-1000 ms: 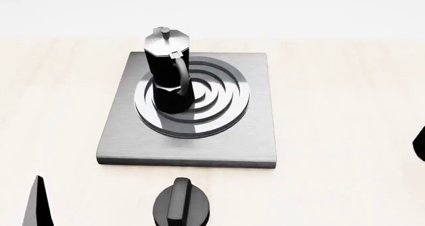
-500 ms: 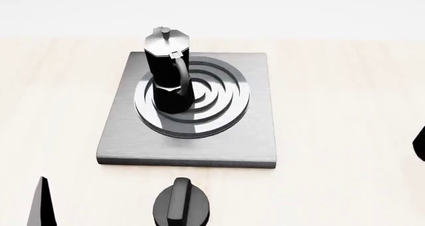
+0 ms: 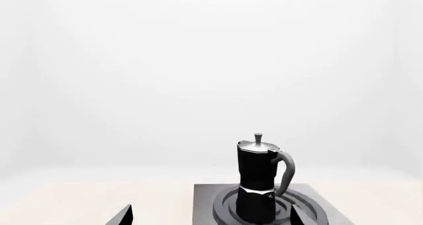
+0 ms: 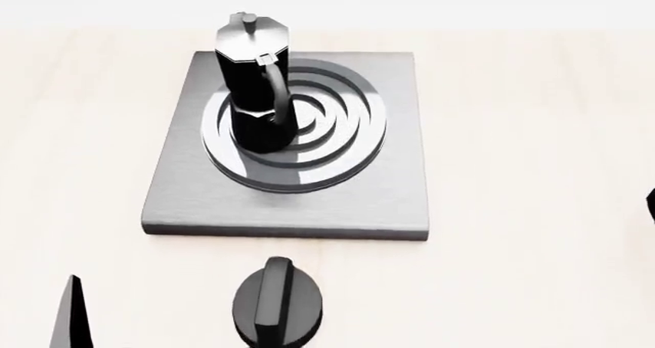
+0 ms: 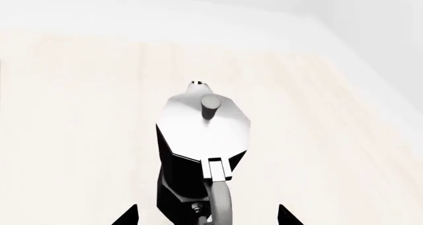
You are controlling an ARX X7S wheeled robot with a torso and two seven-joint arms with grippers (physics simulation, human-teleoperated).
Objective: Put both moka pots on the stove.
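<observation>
Pot one [image 4: 254, 87]: we saw it upright on the stove [image 4: 394, 187].
Pot two [image 5: 201, 150]: ahead of right fingertips [image 5: 126, 216], wide apart; not held.
Left gripper [image 3: 208, 216]: spread wide, empty.

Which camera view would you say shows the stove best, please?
The head view: the whole stove shows from above, ring burner and all. The left wrist view catches only its far part, edge-on. The right wrist view shows none of it.

Moka pot [image 4: 253, 87]: glossy black faceted body, silver lid. Second moka pot [image 5: 198, 155]: same black body, silver lid and knob. Stove [image 4: 389, 187]: brushed dark-grey slab with concentric light and dark rings. Knob [image 4: 276, 306]: black. Table [image 4: 532, 133]: pale beige wood grain
</observation>
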